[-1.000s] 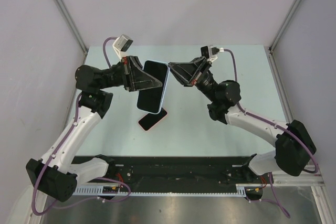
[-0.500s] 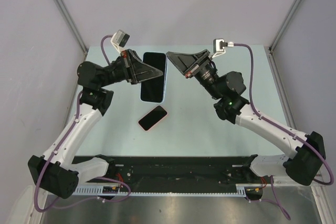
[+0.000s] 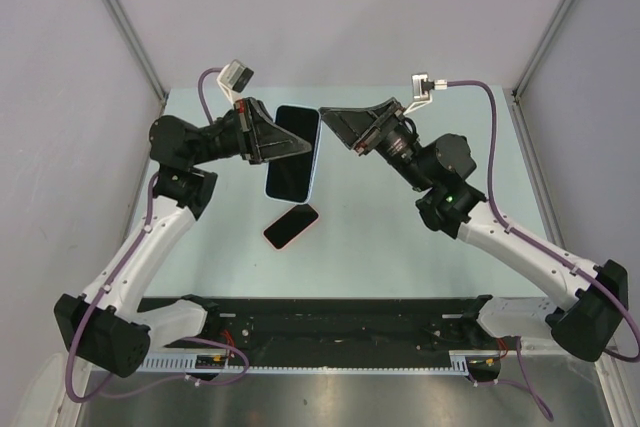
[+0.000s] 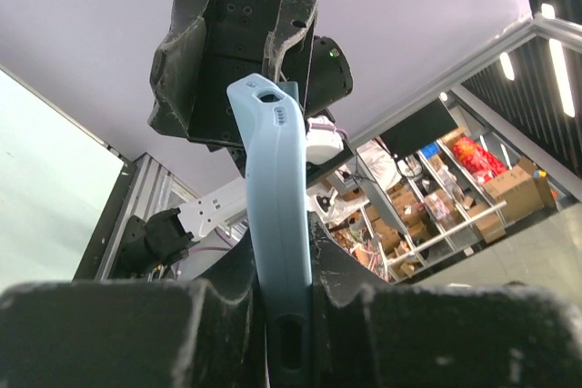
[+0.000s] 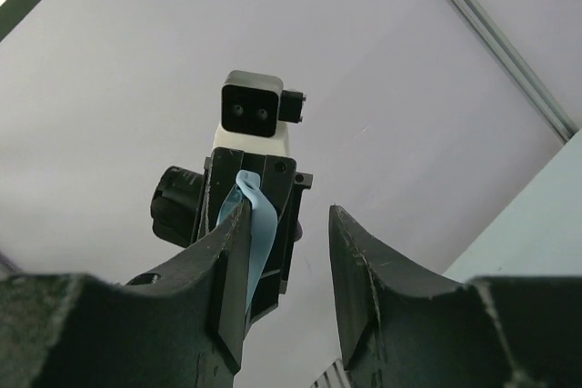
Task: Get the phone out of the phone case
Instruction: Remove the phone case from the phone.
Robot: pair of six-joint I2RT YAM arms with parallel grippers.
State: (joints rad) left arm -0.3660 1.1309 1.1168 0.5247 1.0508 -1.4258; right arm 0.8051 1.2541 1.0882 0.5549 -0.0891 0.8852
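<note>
Aloft, the left fingers pinch tight a smooth, light-blue rubbery phone case, its dark face turned upward. Alongside its edge the right fingers stand parted, gripping nothing. Below, the slim, rounded, pink-rimmed black phone lies flat on the matte pale-green worktop.

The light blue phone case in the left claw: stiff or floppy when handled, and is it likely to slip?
Probably flexible: in the left wrist view the phone case edge bows slightly along its length, like soft silicone. Likely light, since the left claw holds it aloft by one side alone. Its matte, rubbery look suggests it grips rather than slips.
</note>
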